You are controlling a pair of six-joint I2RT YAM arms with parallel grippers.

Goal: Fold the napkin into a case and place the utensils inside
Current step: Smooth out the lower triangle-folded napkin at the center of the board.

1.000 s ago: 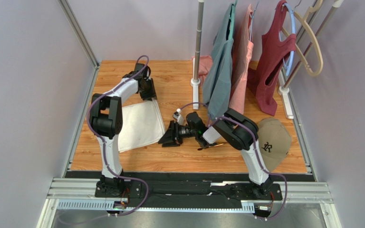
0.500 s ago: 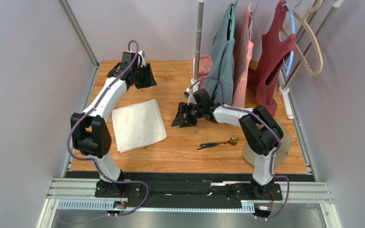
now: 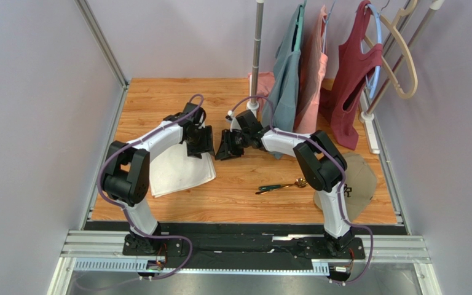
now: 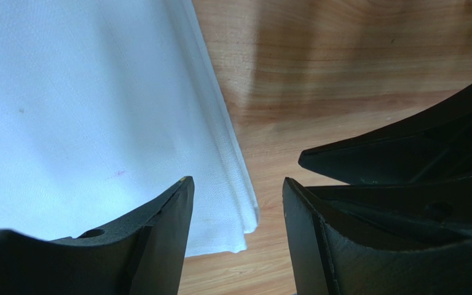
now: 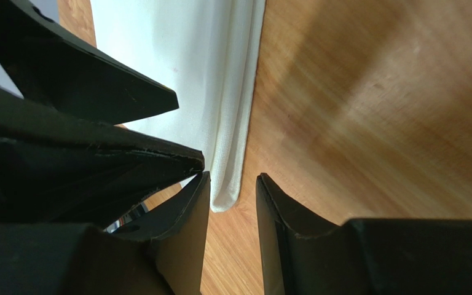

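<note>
**Top external view**
- Napkin (image 3: 180, 171): white, already folded into a flat square, on the left half of the table (image 3: 158, 98) at mid-depth. Its right edge runs from near to far.
- Left gripper (image 3: 200, 142): over the napkin's right edge, toward its near right corner.
- Right gripper (image 3: 226, 147): just beside that corner, over bare wood on its right side, facing the left gripper.
- Utensils (image 3: 281, 185): right of centre, toward the near edge and well apart from the napkin. Their long axis runs roughly left to right, with the gold heads to the right. They lie nearer the right arm's base.
- Cap (image 3: 360, 178): at the right edge.
- Hanging garments (image 3: 294, 80): along the far edge.

**Left wrist view**
- Left gripper (image 4: 235, 190): fingers spread and holding nothing.
- Napkin (image 4: 85, 104): its layered right edge passes through the gap between the fingers, and the corner sits low between them.
- Right gripper (image 4: 416, 160): close on the wood side.

**Right wrist view**
- Right gripper (image 5: 229, 184): fingers parted narrowly and empty.
- Napkin (image 5: 189, 61): its corner lies just ahead of the gap.
- Left gripper (image 5: 78, 104): crowds in from the cloth side.

**Judgement**
The next move likely turns on this shared corner. The stacked layers face the right gripper, while the left gripper stands over the cloth.
</note>
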